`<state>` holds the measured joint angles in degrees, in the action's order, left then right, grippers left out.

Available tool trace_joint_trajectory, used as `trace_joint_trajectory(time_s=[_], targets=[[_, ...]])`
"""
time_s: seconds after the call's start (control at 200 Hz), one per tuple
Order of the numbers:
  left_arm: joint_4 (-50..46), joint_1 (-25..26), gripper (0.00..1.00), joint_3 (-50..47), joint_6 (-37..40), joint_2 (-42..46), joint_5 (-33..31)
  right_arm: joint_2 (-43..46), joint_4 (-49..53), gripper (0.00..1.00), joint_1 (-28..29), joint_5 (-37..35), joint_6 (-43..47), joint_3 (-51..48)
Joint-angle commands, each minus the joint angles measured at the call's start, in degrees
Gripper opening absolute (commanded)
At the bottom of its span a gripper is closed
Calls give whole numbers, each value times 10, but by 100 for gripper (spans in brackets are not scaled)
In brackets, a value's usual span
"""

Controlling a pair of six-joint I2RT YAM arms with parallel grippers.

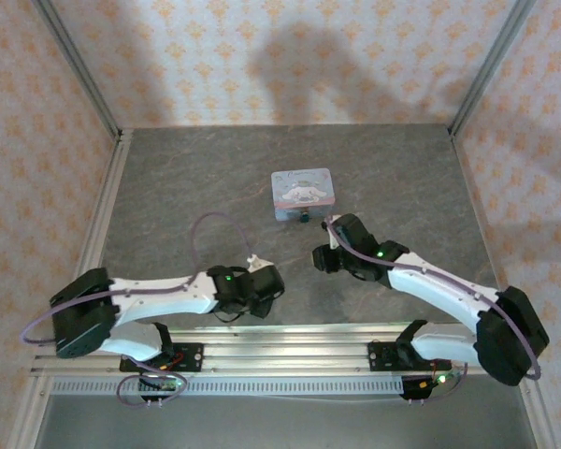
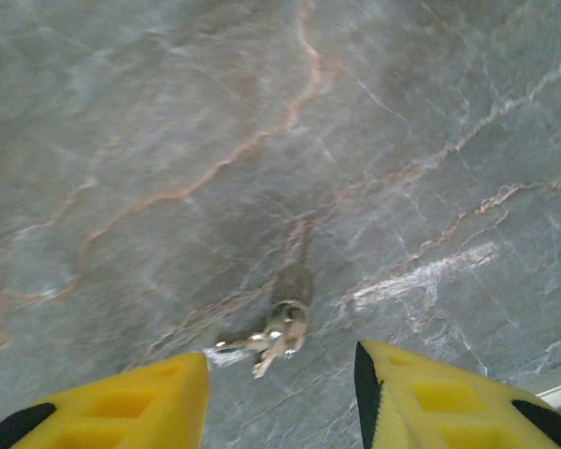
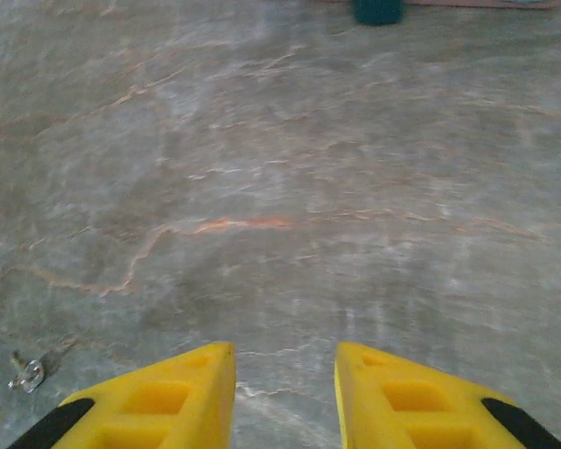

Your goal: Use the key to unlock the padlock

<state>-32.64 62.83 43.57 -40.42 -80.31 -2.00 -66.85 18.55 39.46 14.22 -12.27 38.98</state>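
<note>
The key (image 2: 276, 334), a tiny pale metal sliver on a small ring, lies flat on the grey marbled table. My left gripper (image 2: 280, 398) hovers just behind it, open, with the key in line with the gap between its yellow fingers (image 2: 150, 402). The right wrist view catches the same key (image 3: 26, 372) at its lower left. The blue padlock (image 1: 304, 217) sits against the front edge of the pale-blue tin (image 1: 302, 192), and the padlock (image 3: 378, 9) appears far ahead of my right gripper (image 3: 285, 379), which is open over bare table. From above, the left gripper (image 1: 257, 267) and right gripper (image 1: 321, 255) sit near mid-table.
Metal frame posts (image 1: 112, 187) and patterned walls enclose the table on three sides. An aluminium rail (image 1: 290, 355) runs along the near edge by the arm bases. Bare table surface (image 1: 187, 178) spreads to the left of and behind the tin.
</note>
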Motion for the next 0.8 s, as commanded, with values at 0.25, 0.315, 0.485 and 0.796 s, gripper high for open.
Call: trace_joint_trajectory(time_s=[0.25, 0.315, 0.485, 0.796], targets=[[-42, 9, 35, 63, 29, -96, -35, 40, 20, 35, -14, -36, -25, -18], [-47, 10, 34, 63, 29, -100, -35, 41, 18, 35, -14, -37, -27, -19], [-44, 9, 31, 59, 25, -113, -21, 41, 17, 35, -16, -38, -29, -21], [-49, 8, 0, 69, 49, -105, -25, 54, 18, 35, -27, -30, -47, -18]])
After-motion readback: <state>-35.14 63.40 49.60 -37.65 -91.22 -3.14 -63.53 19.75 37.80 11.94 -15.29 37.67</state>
